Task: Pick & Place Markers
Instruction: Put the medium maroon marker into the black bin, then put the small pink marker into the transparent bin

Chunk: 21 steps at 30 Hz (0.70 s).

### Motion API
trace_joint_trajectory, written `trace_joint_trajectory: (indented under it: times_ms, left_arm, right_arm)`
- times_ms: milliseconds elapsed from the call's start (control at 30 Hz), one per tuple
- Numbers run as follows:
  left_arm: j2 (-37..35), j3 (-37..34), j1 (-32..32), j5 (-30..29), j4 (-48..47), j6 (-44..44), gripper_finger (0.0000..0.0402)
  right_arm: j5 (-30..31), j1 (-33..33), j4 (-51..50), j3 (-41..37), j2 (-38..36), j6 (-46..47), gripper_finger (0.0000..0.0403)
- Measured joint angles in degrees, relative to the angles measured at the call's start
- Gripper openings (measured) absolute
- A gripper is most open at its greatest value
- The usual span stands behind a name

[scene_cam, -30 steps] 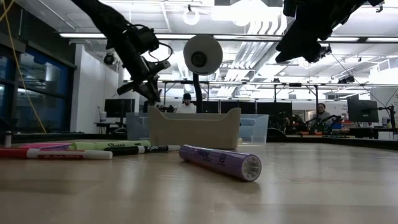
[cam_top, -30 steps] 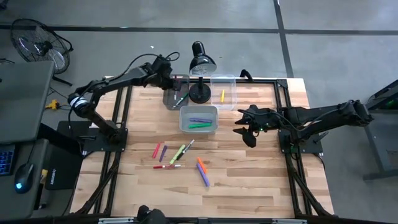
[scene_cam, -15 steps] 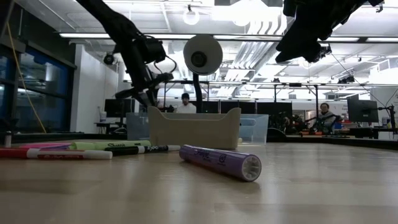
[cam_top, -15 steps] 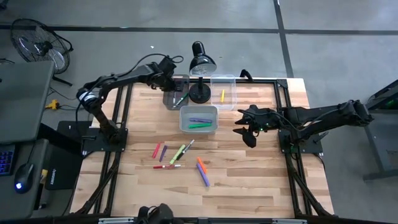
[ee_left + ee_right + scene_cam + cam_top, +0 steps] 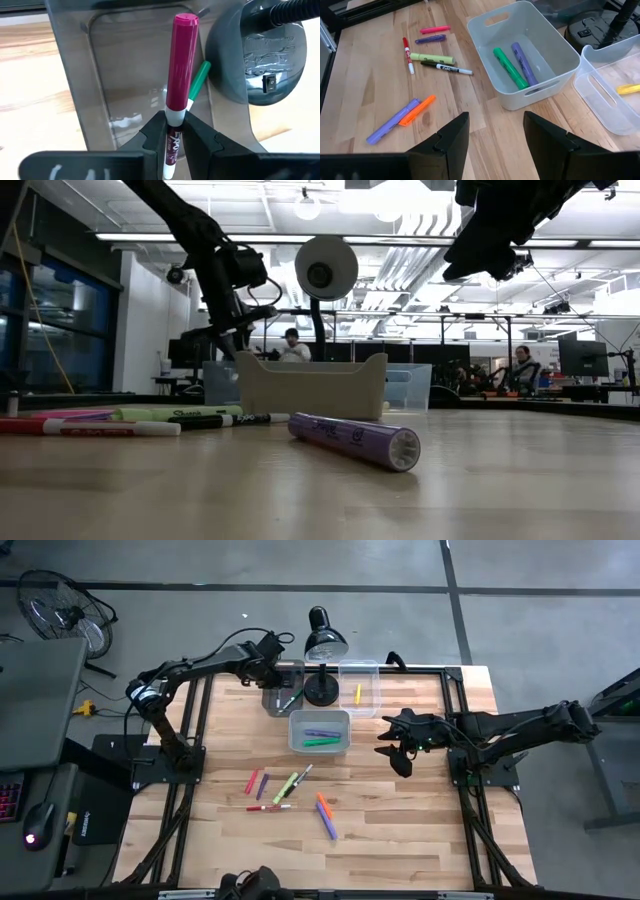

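My left gripper (image 5: 272,668) hovers over the dark clear bin (image 5: 283,690) at the table's far left. It is shut on a marker with a magenta cap and white barrel (image 5: 178,70). A green marker (image 5: 199,81) lies in that bin. Several loose markers (image 5: 288,787) lie flat on the wood near the table's middle: pink, purple, yellow-green, black, red and orange (image 5: 416,109). The white bin (image 5: 320,730) holds a purple and a green marker (image 5: 510,67). My right gripper (image 5: 495,142) (image 5: 396,748) hangs open, right of the white bin, touching nothing. My left gripper pinches the marker's white barrel (image 5: 173,131) between its two fingers, just behind the magenta cap. The fingers slant down from above and the marker runs along them, cap end sticking out ahead. The marker is lifted clear above the dark bin's floor.
A black desk lamp stands with its round base (image 5: 321,690) between the dark bin and a clear bin (image 5: 359,688) that holds a yellow marker (image 5: 627,89). Bare wood lies along the table's near side and right part (image 5: 420,830).
My left gripper has sunk a little toward the dark bin and tipped more steeply downward, still shut on the magenta-capped marker. My right gripper has kept still.
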Motion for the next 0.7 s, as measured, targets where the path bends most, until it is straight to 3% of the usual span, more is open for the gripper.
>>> trace_joint_trajectory:
  times_ms: [333, 700]
  left_arm:
    - [0.0, 0.0, 0.0, 1.6, -0.4, 1.3, 0.0058]
    - [0.0, 0.0, 0.0, 4.2, -0.4, 3.5, 0.0140]
  right_arm:
    - [0.0, 0.0, 0.0, 0.0, 0.0, 0.0, 0.0176]
    - [-0.2, 0.0, -0.4, 0.0, 0.0, 0.0, 0.0176]
